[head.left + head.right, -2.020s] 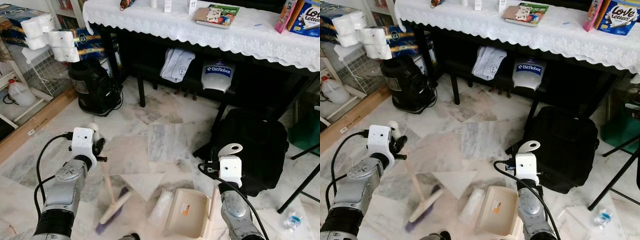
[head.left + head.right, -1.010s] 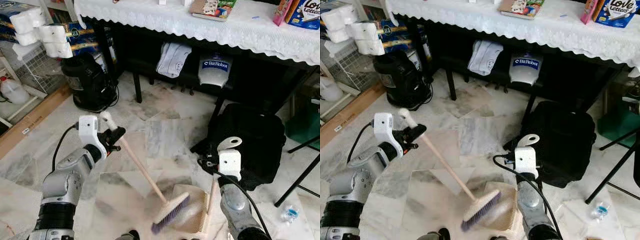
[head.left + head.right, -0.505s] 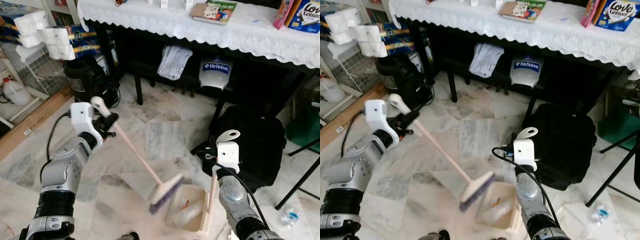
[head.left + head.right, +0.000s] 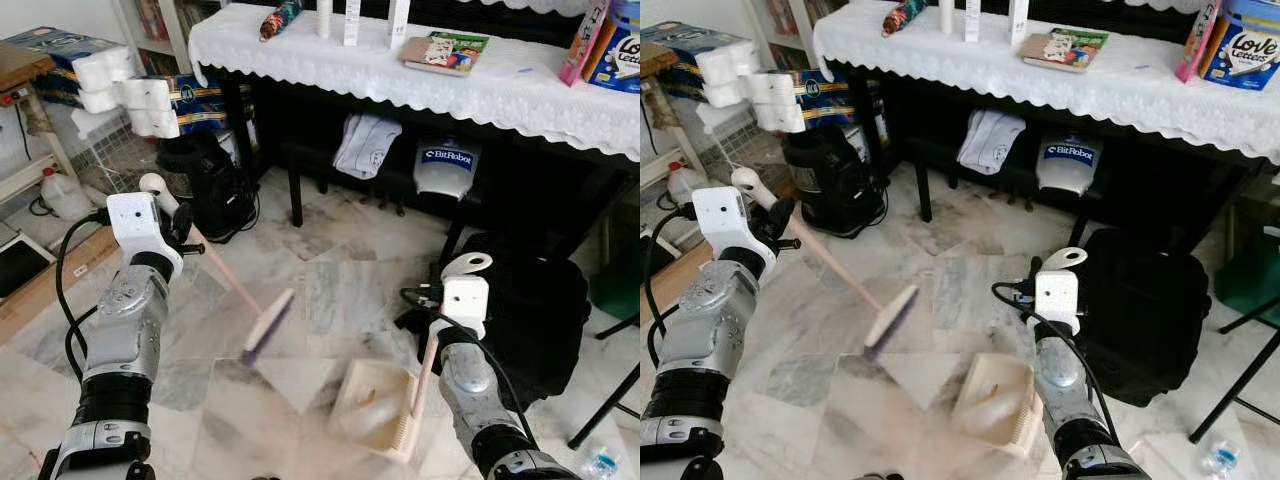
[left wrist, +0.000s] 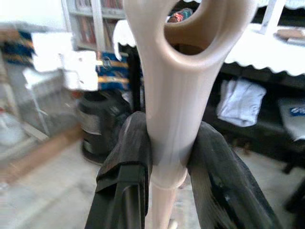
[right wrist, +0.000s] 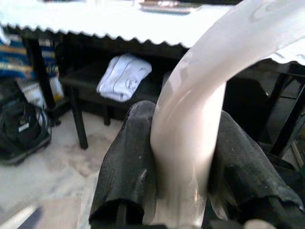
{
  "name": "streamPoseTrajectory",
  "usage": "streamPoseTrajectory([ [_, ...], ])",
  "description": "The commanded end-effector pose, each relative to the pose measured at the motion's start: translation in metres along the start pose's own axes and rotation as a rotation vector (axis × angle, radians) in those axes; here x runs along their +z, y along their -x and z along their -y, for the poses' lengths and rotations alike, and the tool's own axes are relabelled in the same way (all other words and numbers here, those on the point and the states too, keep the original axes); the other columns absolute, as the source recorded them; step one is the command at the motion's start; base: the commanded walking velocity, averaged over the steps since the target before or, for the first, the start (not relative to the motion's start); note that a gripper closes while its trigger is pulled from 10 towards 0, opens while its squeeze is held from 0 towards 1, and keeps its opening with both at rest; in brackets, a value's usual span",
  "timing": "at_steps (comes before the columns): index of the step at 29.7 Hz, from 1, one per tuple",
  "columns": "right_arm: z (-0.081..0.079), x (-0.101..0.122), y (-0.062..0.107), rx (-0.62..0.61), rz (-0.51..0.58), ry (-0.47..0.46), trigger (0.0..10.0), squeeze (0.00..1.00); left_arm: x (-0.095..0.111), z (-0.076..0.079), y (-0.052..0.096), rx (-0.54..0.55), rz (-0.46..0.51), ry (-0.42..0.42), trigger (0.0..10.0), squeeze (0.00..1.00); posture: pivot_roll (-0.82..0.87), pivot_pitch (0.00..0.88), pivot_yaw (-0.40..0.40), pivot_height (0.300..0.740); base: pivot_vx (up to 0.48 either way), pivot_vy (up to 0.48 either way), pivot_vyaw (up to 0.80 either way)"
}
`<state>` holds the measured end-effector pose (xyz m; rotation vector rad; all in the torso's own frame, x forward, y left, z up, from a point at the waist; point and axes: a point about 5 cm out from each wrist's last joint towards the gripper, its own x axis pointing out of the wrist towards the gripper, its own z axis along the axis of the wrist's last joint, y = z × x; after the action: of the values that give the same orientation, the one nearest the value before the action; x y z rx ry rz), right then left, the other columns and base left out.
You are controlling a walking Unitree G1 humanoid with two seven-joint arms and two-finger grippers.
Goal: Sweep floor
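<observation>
1. Left eye view: the left hand (image 4: 172,228) is clamped on the top of the broom (image 4: 228,283) handle, and the brush head hangs tilted above the marble floor (image 4: 330,280), just beside and short of the dustpan (image 4: 372,404). The right hand (image 4: 437,322) holds the dustpan's upright handle, the pan mouth lifted off the floor with a little pale debris inside. To do this stroke well, I judge the brush should come down flat on the tiles on the far side of any remaining dirt, then be drawn toward the pan mouth while the pan is pressed down.

2. Right eye view: the broom is pale wood-coloured with purple bristles, blurred here; the dustpan is cream with a comb edge. Behind them is a worktop (image 4: 1120,75) under a lace cloth, and a black bag (image 4: 1150,300) lies close to the right arm, so a wide swing could catch it.

3. Left wrist view: both black fingers (image 5: 126,162) press the cream handle just below its hanging loop.

4. Right wrist view: the fingers (image 6: 128,157) are closed tight around the pan's curved cream handle.
</observation>
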<state>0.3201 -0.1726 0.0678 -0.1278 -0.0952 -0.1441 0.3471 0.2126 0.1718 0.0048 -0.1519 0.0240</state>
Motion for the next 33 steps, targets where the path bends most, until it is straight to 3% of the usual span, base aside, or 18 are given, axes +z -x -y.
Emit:
streamPoseTrajectory([
  [1,0.000,0.016,-0.009,-0.027,0.079,-0.053,10.0,0.00,0.002,0.004,0.002,-0.001,0.046,-0.043,10.0,0.00,0.05,0.000,0.041,0.740,0.000,0.000,0.00],
  [15,0.007,0.034,-0.009,-0.084,0.173,-0.259,10.0,0.00,-0.024,0.014,0.016,0.070,0.055,-0.051,10.0,0.00,0.00,0.000,0.025,0.740,0.000,0.000,0.00],
  [18,0.009,0.037,-0.010,-0.071,0.188,-0.259,10.0,0.00,-0.024,0.026,0.014,0.028,0.060,-0.039,10.0,0.00,0.00,0.000,0.020,0.740,0.000,0.000,0.00],
  [21,0.010,0.037,-0.011,-0.074,0.189,-0.263,10.0,0.00,-0.023,0.029,0.012,0.019,0.065,-0.035,10.0,0.00,0.00,0.000,0.020,0.740,0.000,0.000,0.00],
  [24,0.010,0.045,-0.015,-0.051,0.221,-0.305,10.0,0.00,-0.020,0.032,0.005,-0.004,0.066,0.022,10.0,0.00,-0.01,0.000,0.026,0.740,0.000,0.000,0.00],
  [33,0.010,0.046,-0.014,-0.055,0.222,-0.348,10.0,0.00,-0.029,0.027,0.008,0.068,0.045,0.026,10.0,0.00,-0.03,0.000,0.025,0.740,0.000,0.000,0.00],
])
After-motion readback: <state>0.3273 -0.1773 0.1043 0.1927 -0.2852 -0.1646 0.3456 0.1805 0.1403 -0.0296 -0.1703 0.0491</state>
